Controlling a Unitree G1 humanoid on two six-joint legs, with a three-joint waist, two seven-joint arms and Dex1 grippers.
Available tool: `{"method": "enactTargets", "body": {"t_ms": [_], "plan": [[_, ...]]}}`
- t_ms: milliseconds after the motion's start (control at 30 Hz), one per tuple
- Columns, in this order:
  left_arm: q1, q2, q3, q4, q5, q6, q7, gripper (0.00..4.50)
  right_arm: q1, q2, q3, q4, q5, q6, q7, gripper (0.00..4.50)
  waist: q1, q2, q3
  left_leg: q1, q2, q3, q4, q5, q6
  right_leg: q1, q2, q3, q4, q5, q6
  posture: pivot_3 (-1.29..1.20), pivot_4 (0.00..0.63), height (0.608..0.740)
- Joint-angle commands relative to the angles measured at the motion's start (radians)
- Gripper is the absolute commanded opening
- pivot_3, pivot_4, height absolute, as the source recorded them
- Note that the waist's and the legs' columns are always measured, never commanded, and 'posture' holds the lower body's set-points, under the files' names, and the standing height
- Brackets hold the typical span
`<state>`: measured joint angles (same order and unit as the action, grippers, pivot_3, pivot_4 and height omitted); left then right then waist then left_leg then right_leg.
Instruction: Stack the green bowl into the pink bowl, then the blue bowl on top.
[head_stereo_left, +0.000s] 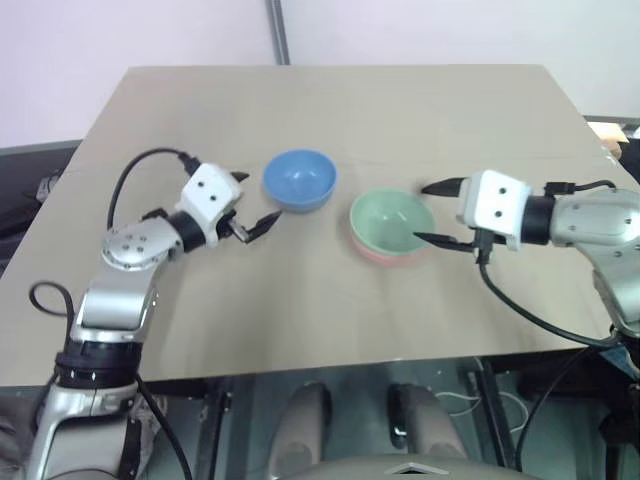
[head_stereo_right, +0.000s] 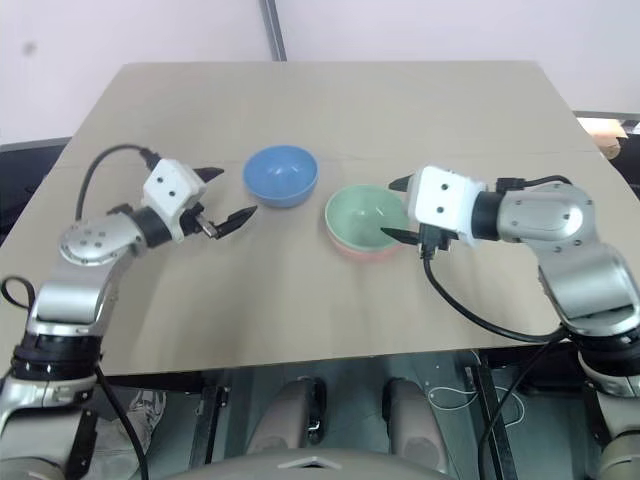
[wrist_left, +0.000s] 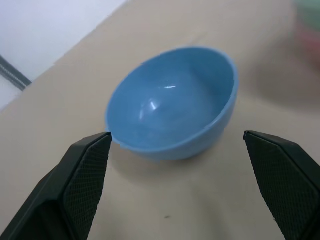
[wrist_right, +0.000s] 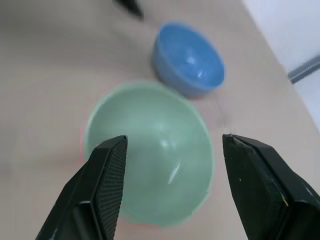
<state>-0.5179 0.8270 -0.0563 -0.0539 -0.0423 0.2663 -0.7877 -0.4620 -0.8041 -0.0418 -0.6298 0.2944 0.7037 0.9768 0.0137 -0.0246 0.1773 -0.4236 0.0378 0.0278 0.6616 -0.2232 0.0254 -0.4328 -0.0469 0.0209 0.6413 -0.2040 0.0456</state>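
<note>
The green bowl (head_stereo_left: 392, 222) sits nested inside the pink bowl (head_stereo_left: 385, 258), of which just a thin rim shows underneath, right of the table's middle. The blue bowl (head_stereo_left: 299, 180) stands upright on the table just to their left and a little farther back. My right gripper (head_stereo_left: 422, 212) is at the green bowl's right rim, jaws apart, gripping nothing; in its wrist view the green bowl (wrist_right: 150, 170) lies between and beyond the fingers. My left gripper (head_stereo_left: 258, 198) is open just left of the blue bowl (wrist_left: 170, 107), pointing at it, apart from it.
The tan table (head_stereo_left: 330, 100) carries nothing besides the bowls. Both arms reach in over its front edge. Black cables (head_stereo_left: 520, 305) hang from the right wrist over that edge, and another loops off the left wrist (head_stereo_left: 130, 175).
</note>
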Motion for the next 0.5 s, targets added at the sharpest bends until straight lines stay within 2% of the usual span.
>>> {"method": "enactTargets", "body": {"t_ms": [33,167,267,300,367,500], "plan": [[-0.110,0.034,-0.119,0.033,0.138,-0.051,-0.059,4.50,0.072,-0.026,-0.151,-0.121,0.114,0.142,-0.037,3.32,0.000,0.000,0.000,0.000,0.000,0.001,0.000,0.000,0.000,0.000,0.000,0.001,0.000,0.000,0.000,0.00,0.150,0.740],[-0.219,0.065,-0.273,0.119,0.314,-0.102,-0.148,4.50,0.117,-0.018,-0.234,-0.185,0.165,0.219,-0.115,3.32,-0.005,0.000,0.000,0.000,0.000,0.001,0.002,0.000,0.000,0.000,0.000,0.001,0.001,0.000,0.000,0.00,0.150,0.740],[-0.287,0.038,-0.341,0.215,0.399,-0.162,-0.156,4.50,0.129,-0.014,-0.263,-0.200,0.182,0.244,-0.172,3.32,-0.006,0.000,0.000,0.000,0.001,0.001,0.002,0.000,0.000,0.000,0.001,0.001,0.001,0.000,0.000,0.00,0.150,0.740],[-0.309,0.026,-0.356,0.252,0.421,-0.183,-0.153,3.94,0.132,-0.015,-0.274,-0.201,0.187,0.247,-0.188,3.63,-0.005,0.000,0.000,0.000,0.001,0.000,0.002,0.000,0.000,0.000,0.001,0.001,0.001,0.000,0.000,0.00,0.150,0.740],[-0.341,0.006,-0.377,0.318,0.442,-0.229,-0.162,3.28,0.138,-0.020,-0.297,-0.210,0.212,0.264,-0.208,3.63,-0.002,0.000,0.000,-0.002,0.001,-0.001,0.003,0.000,0.000,-0.001,0.001,0.000,0.001,0.000,0.001,0.00,0.150,0.740],[-0.403,-0.032,-0.395,0.439,0.492,-0.293,-0.142,1.13,0.151,-0.029,-0.325,-0.233,0.246,0.282,-0.245,3.63,-0.001,0.000,0.000,-0.008,0.000,-0.003,0.007,0.000,0.000,-0.004,0.002,-0.002,0.001,0.001,0.002,0.00,0.150,0.740]]}}
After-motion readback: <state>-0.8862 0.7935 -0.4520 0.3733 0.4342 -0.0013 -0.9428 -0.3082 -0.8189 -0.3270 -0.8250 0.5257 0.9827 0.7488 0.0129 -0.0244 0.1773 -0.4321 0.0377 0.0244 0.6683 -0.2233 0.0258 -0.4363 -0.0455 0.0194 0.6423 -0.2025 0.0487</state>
